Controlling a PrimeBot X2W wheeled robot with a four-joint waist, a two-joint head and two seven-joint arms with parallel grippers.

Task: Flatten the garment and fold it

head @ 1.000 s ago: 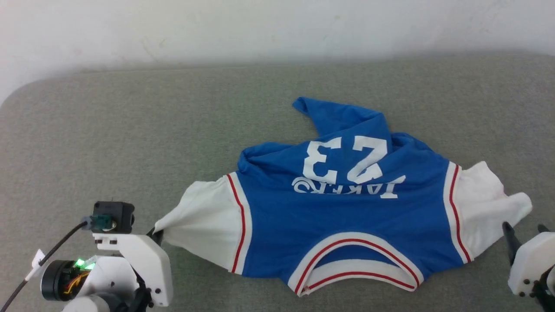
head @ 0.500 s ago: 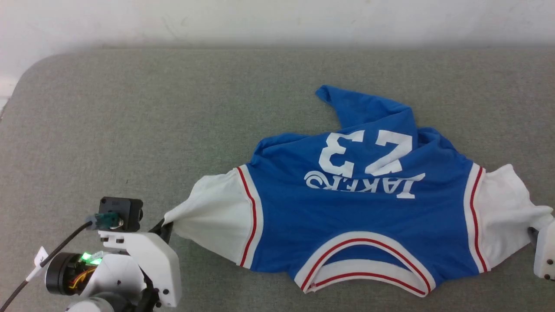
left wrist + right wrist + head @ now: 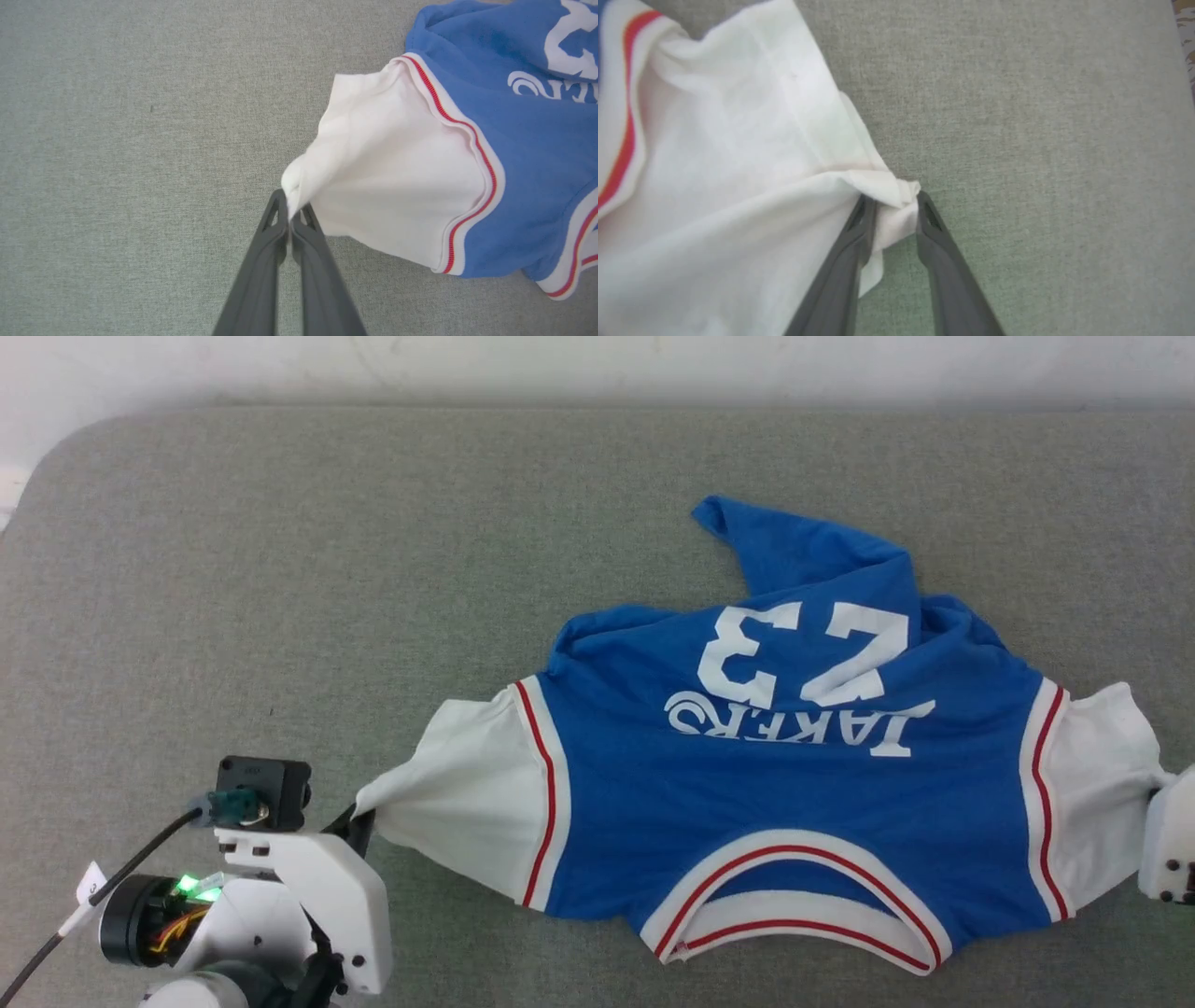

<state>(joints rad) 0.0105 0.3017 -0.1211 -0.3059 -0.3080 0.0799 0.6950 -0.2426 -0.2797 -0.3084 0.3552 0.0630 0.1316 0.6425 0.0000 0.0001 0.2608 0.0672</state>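
Clearly we clamp the garment (image 3: 794, 784) in the left gripper (image 3: 289, 212); the right gripper (image 3: 896, 205) straddles its sleeve (image 3: 738, 163), hold unclear, so pulling may slip it.

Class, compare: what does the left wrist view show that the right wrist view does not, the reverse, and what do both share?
Left wrist view: the left claw pinched shut on a white sleeve tip of the garment, plus its blue body and white lettering. Right wrist view: the right claw, fingers apart astride the other sleeve's bunched corner. Shared: white sleeve cloth, red stripe trim, grey surface.
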